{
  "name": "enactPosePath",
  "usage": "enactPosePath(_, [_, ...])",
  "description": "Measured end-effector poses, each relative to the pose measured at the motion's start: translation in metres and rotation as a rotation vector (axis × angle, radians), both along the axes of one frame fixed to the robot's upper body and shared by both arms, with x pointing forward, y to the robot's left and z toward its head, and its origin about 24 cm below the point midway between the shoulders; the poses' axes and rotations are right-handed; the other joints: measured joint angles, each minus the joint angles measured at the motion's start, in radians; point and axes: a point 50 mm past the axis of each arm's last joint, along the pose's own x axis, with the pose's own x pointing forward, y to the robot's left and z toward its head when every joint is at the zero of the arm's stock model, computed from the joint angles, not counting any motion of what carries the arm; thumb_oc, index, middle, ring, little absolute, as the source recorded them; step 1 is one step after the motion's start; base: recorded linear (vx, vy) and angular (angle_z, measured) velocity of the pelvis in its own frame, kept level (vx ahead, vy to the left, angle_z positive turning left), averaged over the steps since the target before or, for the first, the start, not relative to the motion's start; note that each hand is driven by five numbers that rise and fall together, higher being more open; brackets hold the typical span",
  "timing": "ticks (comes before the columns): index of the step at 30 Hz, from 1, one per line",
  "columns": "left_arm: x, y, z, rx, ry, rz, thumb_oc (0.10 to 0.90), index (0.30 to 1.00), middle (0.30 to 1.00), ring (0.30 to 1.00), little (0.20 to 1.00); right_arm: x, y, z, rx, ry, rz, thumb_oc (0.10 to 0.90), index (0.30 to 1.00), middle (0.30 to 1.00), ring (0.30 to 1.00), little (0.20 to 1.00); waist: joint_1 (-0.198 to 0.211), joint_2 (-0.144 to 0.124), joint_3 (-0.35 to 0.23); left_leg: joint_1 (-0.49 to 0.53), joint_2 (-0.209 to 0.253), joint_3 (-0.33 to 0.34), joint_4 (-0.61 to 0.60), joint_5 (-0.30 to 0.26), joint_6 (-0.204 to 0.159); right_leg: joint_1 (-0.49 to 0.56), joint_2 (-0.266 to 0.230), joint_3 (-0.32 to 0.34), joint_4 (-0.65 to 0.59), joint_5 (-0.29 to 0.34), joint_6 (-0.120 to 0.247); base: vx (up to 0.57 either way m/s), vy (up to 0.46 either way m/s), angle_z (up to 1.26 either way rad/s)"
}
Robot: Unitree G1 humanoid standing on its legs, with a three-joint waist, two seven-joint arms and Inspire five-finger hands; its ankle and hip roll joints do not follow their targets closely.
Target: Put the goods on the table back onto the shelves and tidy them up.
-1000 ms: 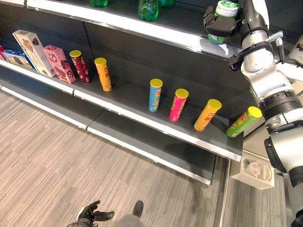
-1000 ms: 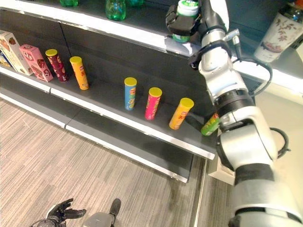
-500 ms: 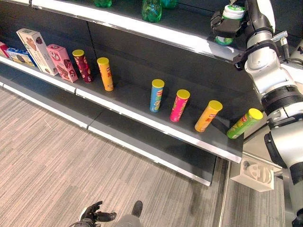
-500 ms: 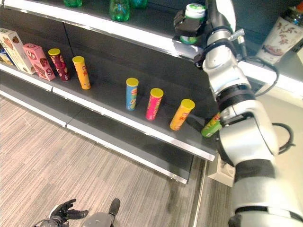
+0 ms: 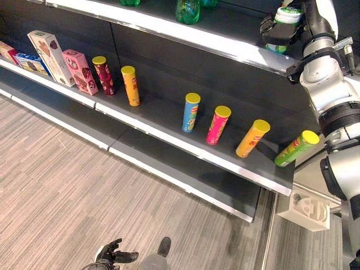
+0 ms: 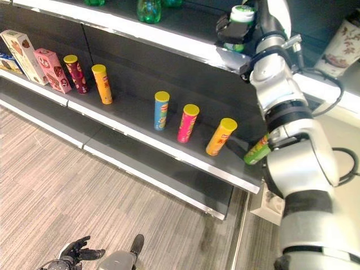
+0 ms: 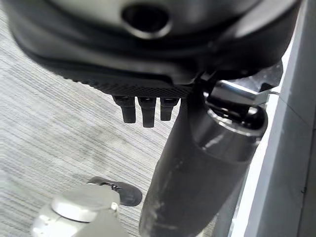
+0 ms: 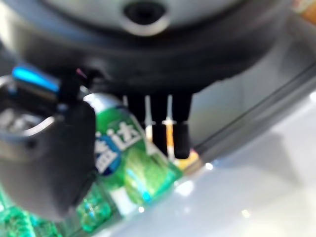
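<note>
On the middle shelf (image 5: pixel 169 138), from the left, stand a blue box (image 5: pixel 31 63), a tall white box (image 5: pixel 50 49) and a pink box (image 5: pixel 80 70), all with printed pictures on their faces, but the writing is too small to read. Next to them stand a dark red tube (image 5: pixel 104 75) and an orange tube (image 5: pixel 131 85), both with yellow lids. Further right, well apart from these, come a blue tube (image 5: pixel 190 112), a pink tube (image 5: pixel 218 125) and an orange-yellow tube (image 5: pixel 252 138), each one tilted more than the one before, and a green tube (image 5: pixel 294 148) leans strongly at the shelf's right end. The labels on the tubes show only as small marks. Above, on the upper shelf (image 5: pixel 185 31), green bottles (image 5: pixel 187 10) stand near the front edge. At the right end of this upper shelf the right hand (image 5: pixel 279 31) has its fingers curled round a green bottle with a white cap (image 5: pixel 284 25), and it holds this bottle upright just above the shelf's edge; the right wrist view shows white characters on the bottle's green label. The shelves are dark with bright metal edges, and the floor (image 5: pixel 67 185) is grey with thin stripes. Low near the floor, the left hand (image 5: pixel 109 254) hangs with its fingers spread and relaxed, holding nothing.
</note>
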Motion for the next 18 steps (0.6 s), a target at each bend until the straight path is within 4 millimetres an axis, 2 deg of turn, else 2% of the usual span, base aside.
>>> enactPosePath(5, [-0.0011,0.0003,-0.0004,0.000,0.005,0.002,0.800,0.900,0.900,0.900,0.900,0.0001,0.0001,-0.0001,0.003,0.001,0.002,0.400,0.300,0.300,0.300,0.300,0.000,0.002,-0.001,0.001,0.000,0.000,0.000,0.001,0.002,0.001,0.000,0.000,0.000,0.000,0.000,0.00,0.000,0.00])
enactPosePath(6, [-0.0007,0.0002,-0.0003,0.000,0.004,0.001,0.800,0.900,0.900,0.900,0.900,0.0001,0.0001,-0.0001,0.003,0.001,0.002,0.800,0.900,0.900,0.900,0.900,0.000,0.002,-0.001,0.001,0.000,0.000,0.000,0.003,0.005,0.001,0.000,0.000,0.000,0.000,0.000,0.00,0.000,0.00])
enactPosePath(18, [0.0033,-0.0001,0.0009,0.000,-0.007,-0.002,0.800,0.900,0.900,0.900,0.900,0.0018,0.0004,-0.0038,0.009,0.027,-0.003,0.800,0.900,0.900,0.900,0.900,-0.003,0.002,-0.001,0.005,0.002,0.004,0.000,0.005,0.005,0.003,0.001,0.003,0.000,0.000,0.000,0.00,0.001,0.00])
